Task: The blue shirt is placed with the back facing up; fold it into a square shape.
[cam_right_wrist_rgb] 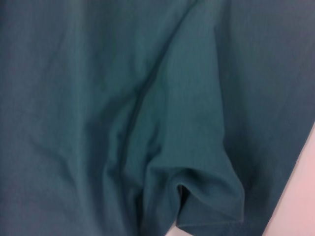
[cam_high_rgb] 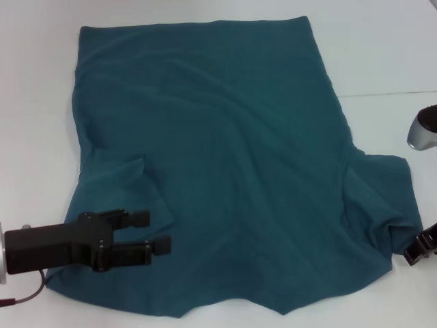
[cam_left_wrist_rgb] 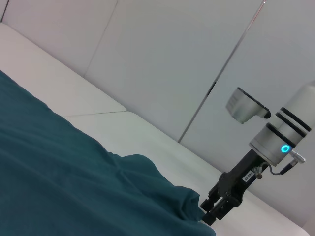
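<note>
Shirt: the blue shirt [cam_high_rgb: 232, 150] is soft matte fabric with gentle wrinkles, spread on the white desk [cam_high_rgb: 382, 48].
Left end effector [cam_high_rgb: 158, 232]: black fingers parted, over the shirt's near left part, holding nothing.
Right end effector [cam_high_rgb: 418, 247]: at the right sleeve edge, partly cut off; grip cannot be judged.

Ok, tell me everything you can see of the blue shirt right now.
The blue shirt is plain dark teal, soft matte fabric, spread mostly flat and wrinkled on the white table. Its left sleeve is folded inward; the right sleeve sticks out. The left gripper, open, hovers over the folded sleeve; the right gripper meets the right sleeve's edge.
</note>
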`<act>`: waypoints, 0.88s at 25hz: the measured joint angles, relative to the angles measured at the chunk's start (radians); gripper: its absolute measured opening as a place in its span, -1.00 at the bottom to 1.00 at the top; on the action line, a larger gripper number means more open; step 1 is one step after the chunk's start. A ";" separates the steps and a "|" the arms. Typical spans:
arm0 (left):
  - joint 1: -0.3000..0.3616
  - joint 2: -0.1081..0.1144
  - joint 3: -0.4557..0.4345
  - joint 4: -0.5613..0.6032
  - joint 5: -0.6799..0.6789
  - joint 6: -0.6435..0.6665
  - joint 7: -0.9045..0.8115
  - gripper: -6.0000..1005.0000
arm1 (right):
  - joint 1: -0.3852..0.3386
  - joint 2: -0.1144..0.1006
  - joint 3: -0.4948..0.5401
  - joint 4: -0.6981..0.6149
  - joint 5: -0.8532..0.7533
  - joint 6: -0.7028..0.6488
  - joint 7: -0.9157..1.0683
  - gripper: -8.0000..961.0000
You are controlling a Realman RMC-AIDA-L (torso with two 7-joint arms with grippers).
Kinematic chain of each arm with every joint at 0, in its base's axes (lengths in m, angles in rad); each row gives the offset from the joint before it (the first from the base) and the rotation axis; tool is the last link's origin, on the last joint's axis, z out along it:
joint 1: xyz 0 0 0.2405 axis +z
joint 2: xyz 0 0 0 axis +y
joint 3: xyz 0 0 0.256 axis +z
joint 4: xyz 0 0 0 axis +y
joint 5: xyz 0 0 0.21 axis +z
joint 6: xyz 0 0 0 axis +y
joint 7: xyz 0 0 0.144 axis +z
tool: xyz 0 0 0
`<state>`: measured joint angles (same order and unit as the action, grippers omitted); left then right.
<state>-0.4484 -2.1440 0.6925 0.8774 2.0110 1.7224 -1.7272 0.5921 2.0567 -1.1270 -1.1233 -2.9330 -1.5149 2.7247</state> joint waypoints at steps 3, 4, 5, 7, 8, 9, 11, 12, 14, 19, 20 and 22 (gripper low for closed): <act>0.001 -0.001 0.001 0.000 0.000 0.000 0.000 0.78 | 0.000 0.000 -0.009 0.003 0.000 0.009 0.004 0.15; 0.002 -0.001 0.001 0.000 0.000 0.000 0.000 0.78 | 0.000 0.000 -0.009 0.004 0.000 0.010 0.004 0.15; 0.002 -0.001 0.001 0.000 0.000 0.000 0.000 0.78 | 0.000 0.001 -0.009 0.005 0.000 0.011 0.004 0.15; 0.003 -0.001 0.001 0.000 0.000 0.000 0.000 0.78 | 0.000 0.001 -0.010 0.010 0.000 0.012 0.004 0.14; 0.003 -0.001 0.001 0.000 0.001 0.000 0.000 0.78 | 0.000 0.001 -0.010 0.013 0.000 0.014 0.003 0.13; 0.003 -0.001 0.001 0.000 0.001 0.000 0.000 0.78 | 0.001 0.001 -0.010 0.016 0.000 0.014 0.003 0.13; 0.003 -0.001 0.001 0.000 0.003 0.000 0.000 0.78 | 0.001 0.001 -0.010 0.018 0.000 0.015 0.003 -0.05; 0.003 -0.001 0.001 0.000 0.003 0.000 0.000 0.78 | 0.001 0.001 -0.010 0.018 0.000 0.015 0.003 -0.23; 0.002 -0.001 0.001 0.000 0.004 0.000 0.000 0.78 | 0.001 0.001 -0.010 0.018 0.000 0.016 0.003 -0.39; 0.002 -0.002 0.001 -0.001 0.005 -0.001 0.001 0.78 | 0.002 -0.001 -0.007 0.019 0.001 0.016 0.003 -0.74; 0.002 -0.002 0.001 -0.001 0.005 -0.001 0.001 0.78 | 0.002 -0.002 -0.006 0.017 0.002 0.016 0.003 -0.74; 0.002 -0.002 0.001 -0.006 0.006 -0.002 0.002 0.78 | 0.002 -0.002 -0.004 0.013 0.002 0.016 0.003 -0.76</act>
<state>-0.4465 -2.1460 0.6933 0.8711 2.0173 1.7200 -1.7256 0.5936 2.0548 -1.1307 -1.1104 -2.9314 -1.4990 2.7274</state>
